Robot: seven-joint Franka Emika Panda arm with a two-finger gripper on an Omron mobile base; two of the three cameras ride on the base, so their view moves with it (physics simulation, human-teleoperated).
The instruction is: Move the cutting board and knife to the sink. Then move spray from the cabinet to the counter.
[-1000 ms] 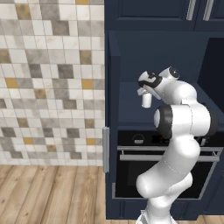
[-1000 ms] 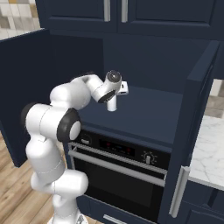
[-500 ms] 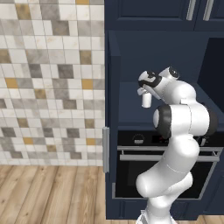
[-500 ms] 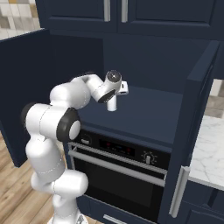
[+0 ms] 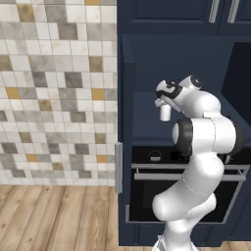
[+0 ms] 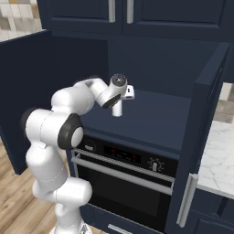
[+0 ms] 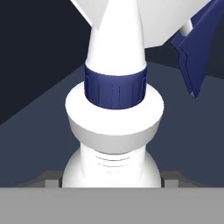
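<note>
Compared with a second ago, the arm has barely moved. The hand [image 5: 165, 100] sits at the spray bottle [image 5: 164, 112], which stands on the cabinet [image 6: 155, 109] shelf mid-frame; the fingers flank it, but whether they grip it I cannot tell. Lifting probably comes next.

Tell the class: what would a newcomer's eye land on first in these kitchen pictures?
First, the white robot arm reaching into the navy cabinet, its gripper at the white spray standing in the shelf niche. Next, the built-in oven just below that shelf, and the patterned tile wall left of the cabinet.
</note>
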